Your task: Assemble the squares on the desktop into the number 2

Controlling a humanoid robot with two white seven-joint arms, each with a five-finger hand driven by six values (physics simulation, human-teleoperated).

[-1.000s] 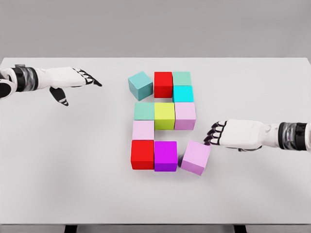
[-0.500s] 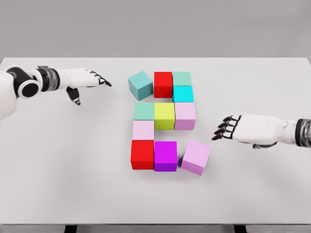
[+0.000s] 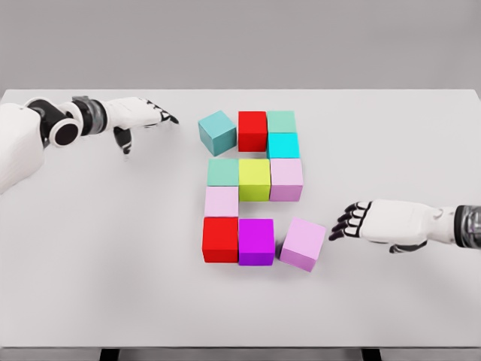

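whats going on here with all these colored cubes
A two-armed robot is arranging colored cubes on a white table into a number 2. Most sit squared up, but the teal cube at top left and the pink cube at bottom right are skewed. The left hand reaches toward the teal one; the right hand hovers open beside the pink one.

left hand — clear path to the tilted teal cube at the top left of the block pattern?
Probably yes. The left hand hovers open just left of the tilted teal cube, fingers pointing at it, with only bare white tabletop between them. The red cube sits on its far side, so a push from the left looks unobstructed.
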